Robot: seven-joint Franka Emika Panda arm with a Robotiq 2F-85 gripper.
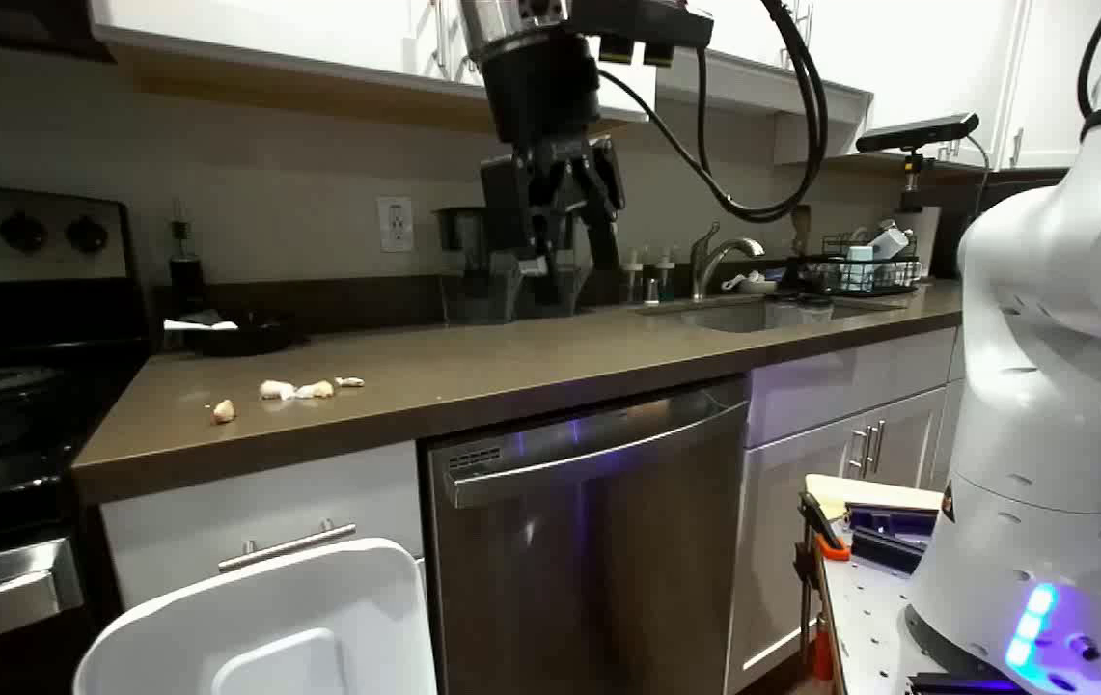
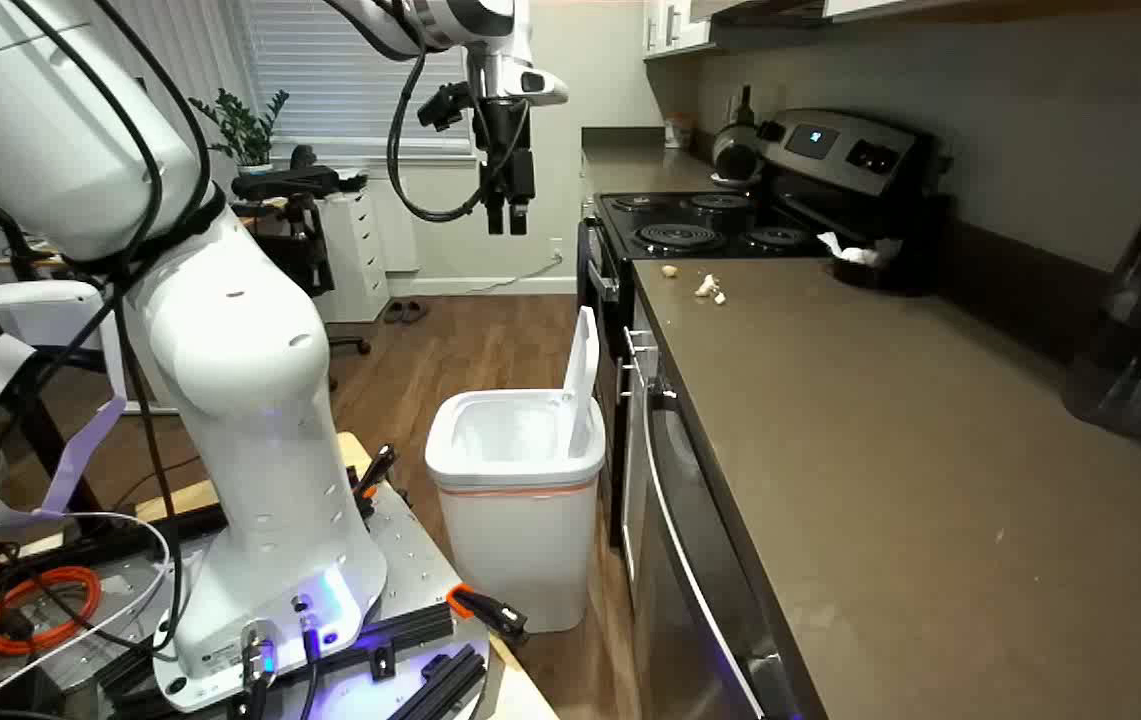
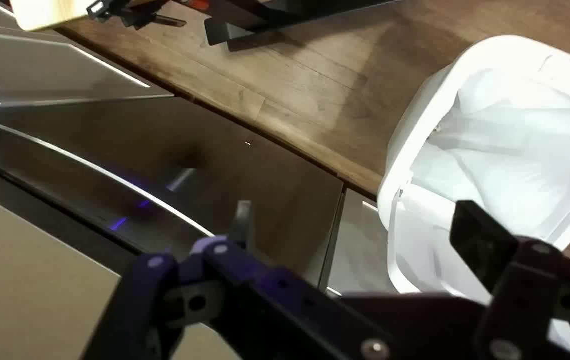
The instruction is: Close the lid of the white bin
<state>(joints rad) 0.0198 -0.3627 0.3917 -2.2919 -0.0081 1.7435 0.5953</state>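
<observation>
lid (image 2: 583,362) stands nearly upright at one edge of the white bin (image 2: 518,560) on the floor (image 2: 475,335), so none of the closing looks done (the whole swing down seems left). the gripper (image 2: 507,220) hangs higher, well apart, jaws spread, holding nothing.

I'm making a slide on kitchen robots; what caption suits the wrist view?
Open hand in the foreground; beyond, the white bin stands on wood-look floor, lid raised.
</observation>
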